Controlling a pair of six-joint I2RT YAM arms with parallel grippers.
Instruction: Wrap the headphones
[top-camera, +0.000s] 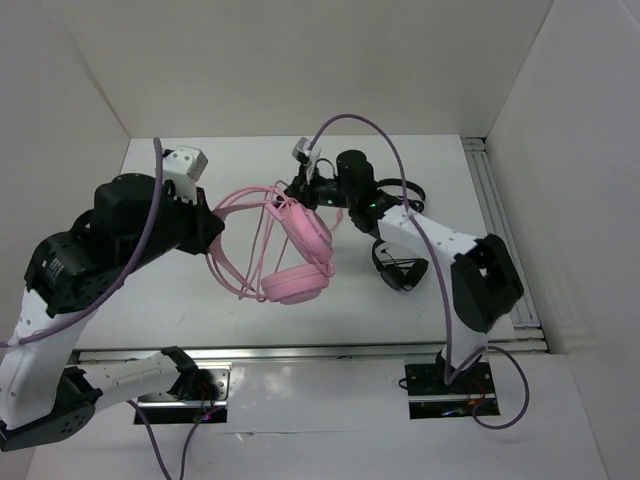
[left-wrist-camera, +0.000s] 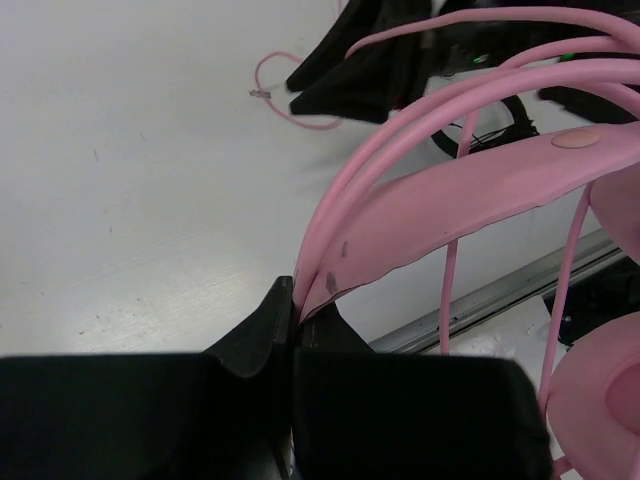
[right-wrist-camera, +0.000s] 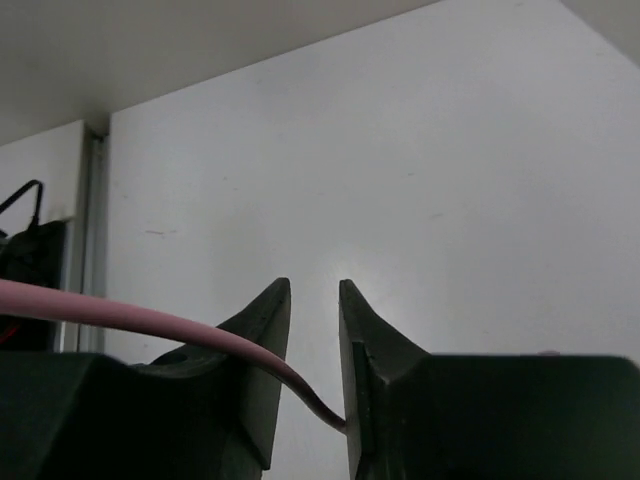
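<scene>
Headphones (top-camera: 298, 262) hang over mid-table (top-camera: 200, 312), your left gripper (left-wrist-camera: 293, 315) clamped on the headband (left-wrist-camera: 450, 205). Your right gripper (right-wrist-camera: 314, 340) stands slightly parted, with the cord (right-wrist-camera: 120, 312) loose between its jaws. You're likely mid-wrap; next, pinch the cord and loop it around.

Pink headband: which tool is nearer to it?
Left. The left tool is clamped on the headband; the right tool is by the earcups, only the cord between its open jaws.

Big pink headphones with round soft cups (top-camera: 298, 250): one
Long thin pink cord (right-wrist-camera: 120, 315): one
Small black headphones (top-camera: 388, 258): two
White and black robot arms (top-camera: 430, 235): two
Flat white table (top-camera: 160, 300): one
</scene>
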